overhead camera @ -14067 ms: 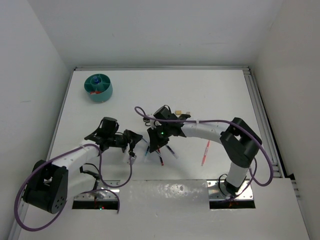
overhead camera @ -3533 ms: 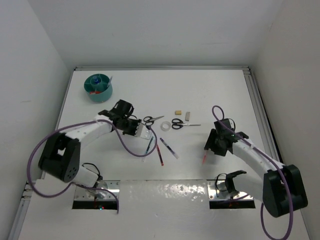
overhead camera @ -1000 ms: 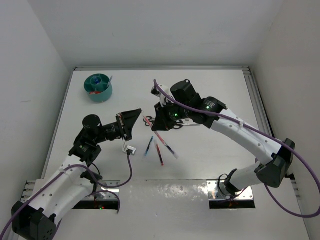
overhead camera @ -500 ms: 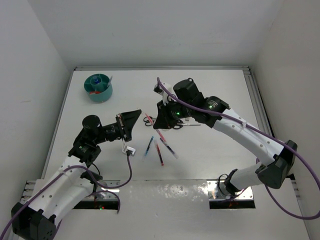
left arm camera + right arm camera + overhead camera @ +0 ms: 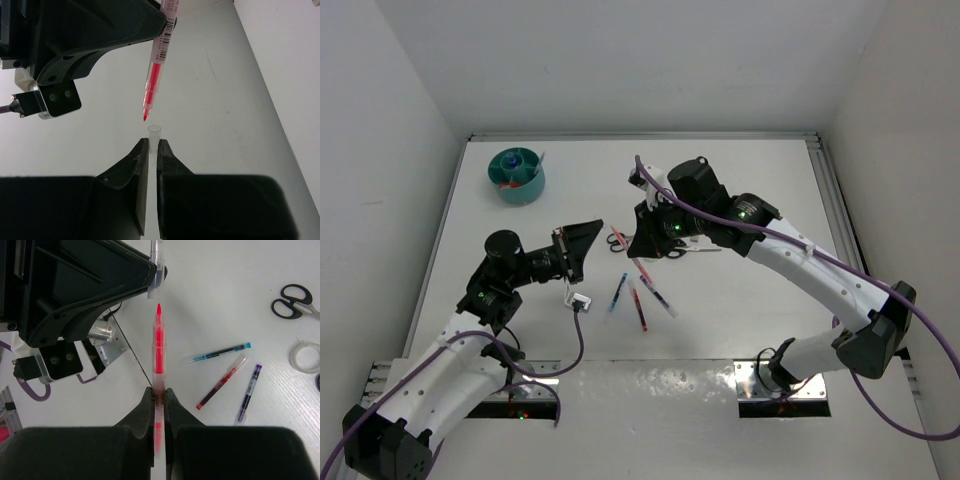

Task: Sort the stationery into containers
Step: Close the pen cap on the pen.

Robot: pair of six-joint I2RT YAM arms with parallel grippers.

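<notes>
Our right gripper (image 5: 158, 392) is clamped on the barrel of a red pen (image 5: 158, 345), whose bare tip points up the middle of the right wrist view. Just beyond that tip, our left gripper (image 5: 153, 147) pinches a thin clear tube (image 5: 153, 132), probably the pen's cap. The tube's open mouth sits close under the point without touching it. We judge this to be a capping step, held in mid-air at the centre of the overhead frame.

Loose on the table to the right in the wrist view lie a blue pen (image 5: 217, 353), a second red-filled pen (image 5: 221, 382), a purple-ended pen (image 5: 248, 392), scissors (image 5: 295, 301) and a tape roll (image 5: 306, 357).

The teal organiser (image 5: 525, 190), upper left overhead, already holds a few items. We reckon most of the sorting remains.
</notes>
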